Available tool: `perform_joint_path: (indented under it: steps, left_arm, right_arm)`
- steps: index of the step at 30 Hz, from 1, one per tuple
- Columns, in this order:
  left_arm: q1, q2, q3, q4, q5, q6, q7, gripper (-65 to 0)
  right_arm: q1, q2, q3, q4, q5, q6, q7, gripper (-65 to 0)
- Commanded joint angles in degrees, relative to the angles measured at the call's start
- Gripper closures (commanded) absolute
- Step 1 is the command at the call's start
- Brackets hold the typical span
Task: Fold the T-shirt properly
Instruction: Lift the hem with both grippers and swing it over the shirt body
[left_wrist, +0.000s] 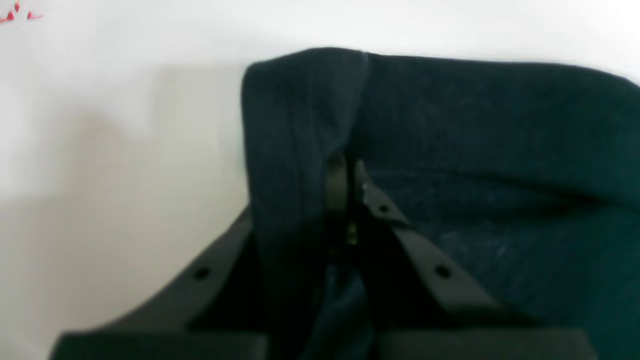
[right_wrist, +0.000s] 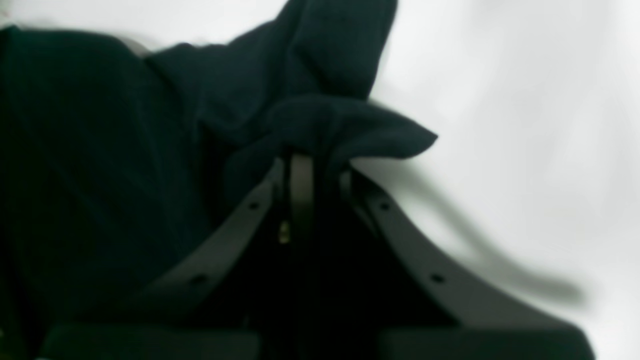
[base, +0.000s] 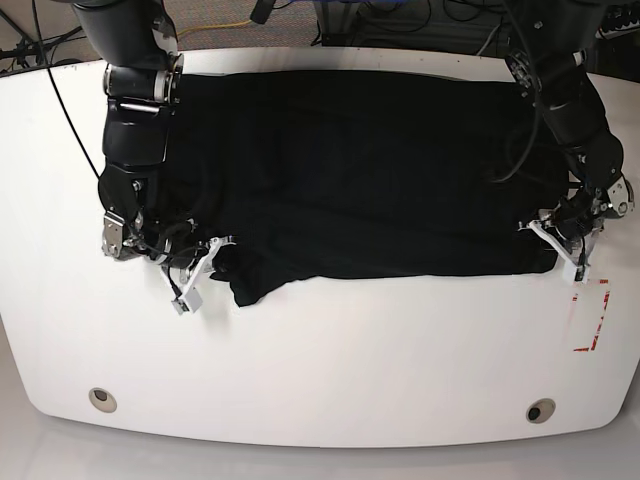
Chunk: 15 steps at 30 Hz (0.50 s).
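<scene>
Close up, the left gripper (left_wrist: 345, 180) has its fingers clamped on a folded edge of the plain black fabric T-shirt (base: 370, 180); the right gripper (right_wrist: 305, 165) pinches another bunched corner. Beyond both fingertips, the shirt spreads across the white table (base: 330, 360).

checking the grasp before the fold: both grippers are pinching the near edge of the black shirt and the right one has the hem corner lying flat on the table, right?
Not flat. The right wrist view shows the right gripper shut on a bunched, raised fold of the T-shirt above the table. The left gripper also pinches its edge.

Bright, even light; wrist views blurred (soft shadows).
</scene>
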<state>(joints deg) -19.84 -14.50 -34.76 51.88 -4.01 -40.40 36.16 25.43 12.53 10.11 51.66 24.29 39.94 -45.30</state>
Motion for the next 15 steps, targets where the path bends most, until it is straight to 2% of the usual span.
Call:
perform_joint_path:
  steps: [1,5,10,15]
  left_arm:
    - [-0.16,-0.40,1.05,11.02,1.07,0.40,2.48,0.0]
    - [-1.22,2.24,1.14,18.50,1.07,0.40,7.22,0.0]
    - [-5.97,2.68,1.23,22.10,1.15,0.40,11.71,0.0]
    - [-10.45,4.88,2.46,28.52,1.24,0.40,15.40,0.0]
  right_arm:
    - [1.95,2.54,0.13,8.43,0.72,0.06,-3.98,0.0]
    - [2.57,4.83,0.13,13.09,0.72,0.06,-6.35,0.0]
    - [8.11,7.64,-1.10,15.02,0.72,0.06,-9.78,0.0]
    - [15.76,10.01,-3.30,15.11,0.80,0.06,-12.15,0.0]
